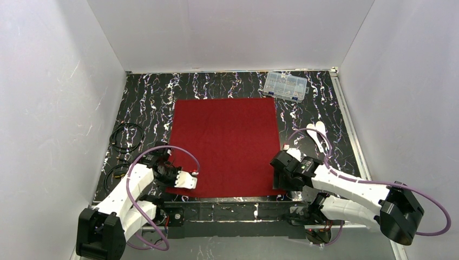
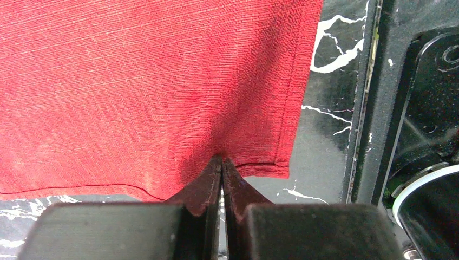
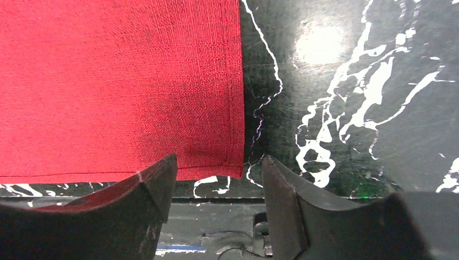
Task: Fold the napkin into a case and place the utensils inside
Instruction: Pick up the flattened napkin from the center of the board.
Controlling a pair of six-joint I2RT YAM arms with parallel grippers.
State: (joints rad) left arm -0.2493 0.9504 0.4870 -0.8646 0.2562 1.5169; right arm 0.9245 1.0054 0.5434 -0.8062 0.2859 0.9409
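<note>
One napkin (image 1: 224,146), flat; left claw (image 2: 222,162) clamps near hem; right claw (image 3: 219,173) spread, straddling near corner

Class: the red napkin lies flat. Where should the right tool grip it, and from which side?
Grip the napkin at its near right corner, coming in low from the near edge. The cloth lies flat, so likely only the hemmed corner offers a lip; the open right tool hovers just there. The left tool is shut on the near left corner likewise.
</note>
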